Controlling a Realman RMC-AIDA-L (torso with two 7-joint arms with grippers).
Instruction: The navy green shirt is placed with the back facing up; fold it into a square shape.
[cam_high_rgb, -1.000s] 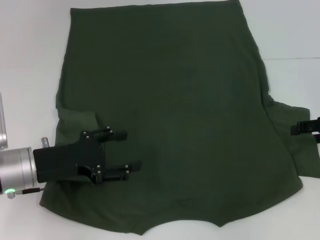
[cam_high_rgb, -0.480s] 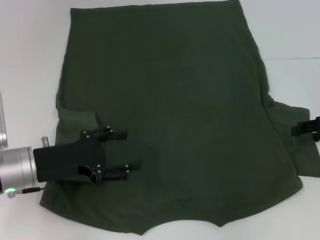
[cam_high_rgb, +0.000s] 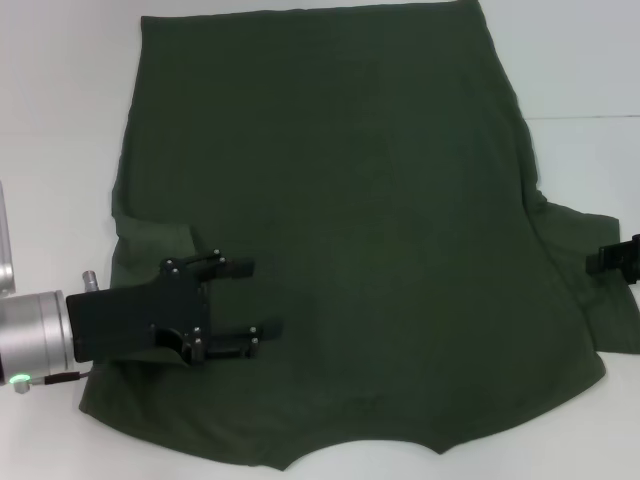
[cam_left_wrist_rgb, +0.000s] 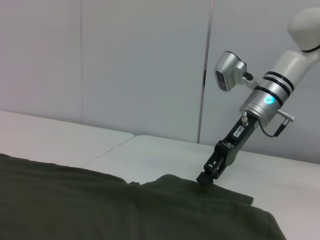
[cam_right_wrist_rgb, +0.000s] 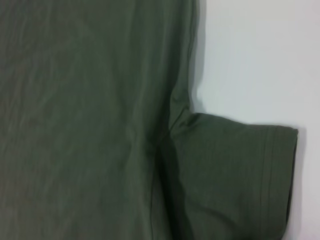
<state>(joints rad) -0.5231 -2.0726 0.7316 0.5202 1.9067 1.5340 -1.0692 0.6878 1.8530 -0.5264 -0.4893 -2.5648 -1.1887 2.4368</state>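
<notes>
The navy green shirt (cam_high_rgb: 340, 220) lies spread flat on the white table, plain side up, with the collar end toward me. Its left sleeve (cam_high_rgb: 150, 245) is folded in onto the body. My left gripper (cam_high_rgb: 250, 298) hovers low over the shirt near that sleeve, open, with nothing between its fingers. My right gripper (cam_high_rgb: 612, 259) shows only its tip at the right edge, over the right sleeve (cam_high_rgb: 590, 310). In the left wrist view the right gripper (cam_left_wrist_rgb: 206, 178) points down and touches the sleeve. The right wrist view shows the sleeve (cam_right_wrist_rgb: 235, 175) lying flat.
The white table (cam_high_rgb: 60, 150) shows on both sides of the shirt, with a seam line (cam_high_rgb: 580, 117) running across it. A pale wall (cam_left_wrist_rgb: 140, 65) stands behind the table.
My right gripper has partly closed. The left gripper and the shirt stay where they were.
</notes>
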